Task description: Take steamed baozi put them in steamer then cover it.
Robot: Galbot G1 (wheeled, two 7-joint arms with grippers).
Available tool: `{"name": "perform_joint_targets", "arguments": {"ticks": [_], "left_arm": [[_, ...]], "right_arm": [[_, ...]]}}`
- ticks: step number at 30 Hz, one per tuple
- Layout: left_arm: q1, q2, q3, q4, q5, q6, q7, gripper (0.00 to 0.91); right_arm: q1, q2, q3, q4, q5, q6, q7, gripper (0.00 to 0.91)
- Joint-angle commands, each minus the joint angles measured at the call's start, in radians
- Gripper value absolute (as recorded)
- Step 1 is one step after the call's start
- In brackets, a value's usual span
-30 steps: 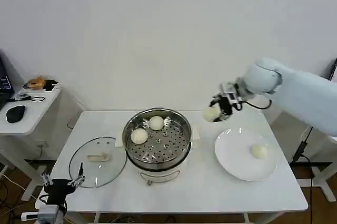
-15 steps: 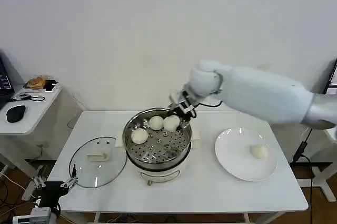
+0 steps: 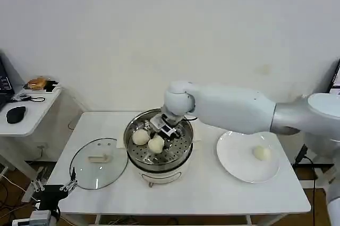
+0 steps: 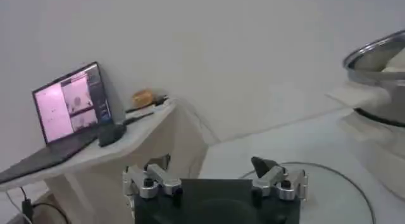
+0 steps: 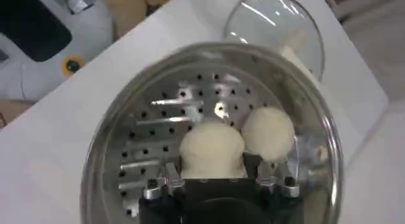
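Your right gripper (image 3: 160, 134) reaches into the steamer (image 3: 181, 154), clamped on one baozi (image 3: 156, 144) beside another (image 3: 140, 137). A third lies on the plate (image 3: 234, 166). The cover (image 3: 89, 172) rests on the worktop (image 3: 212, 191). Your left gripper (image 3: 53, 187) waits, fingers apart.

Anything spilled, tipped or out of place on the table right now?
Nothing stands out. The right gripper holds a baozi over the steamer tray; the cover lies flat beside it, one bun waits on the plate.
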Motion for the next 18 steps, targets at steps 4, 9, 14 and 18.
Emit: {"name": "perform_joint_targets", "arguments": {"ticks": [4,9,14,18], "left_arm": [[-0.004,0.002,-0.002,0.007,-0.002,0.0,0.0,0.907],[-0.004,0.003,-0.004,0.007,-0.003,0.0,0.0,0.907],[-0.007,0.002,-0.003,0.008,-0.004,0.0,0.0,0.907],[-0.006,0.002,-0.003,0.007,-0.005,0.0,0.0,0.907]], "right_arm": [[-0.02,0.049,-0.02,-0.013,-0.025,0.082,-0.007,0.665],[-0.024,0.049,-0.025,-0.01,-0.034,0.094,-0.013,0.665],[-0.024,0.047,-0.029,-0.007,-0.031,0.105,-0.015,0.725],[-0.018,0.043,-0.029,0.0,-0.038,0.102,-0.019,0.907]]}}
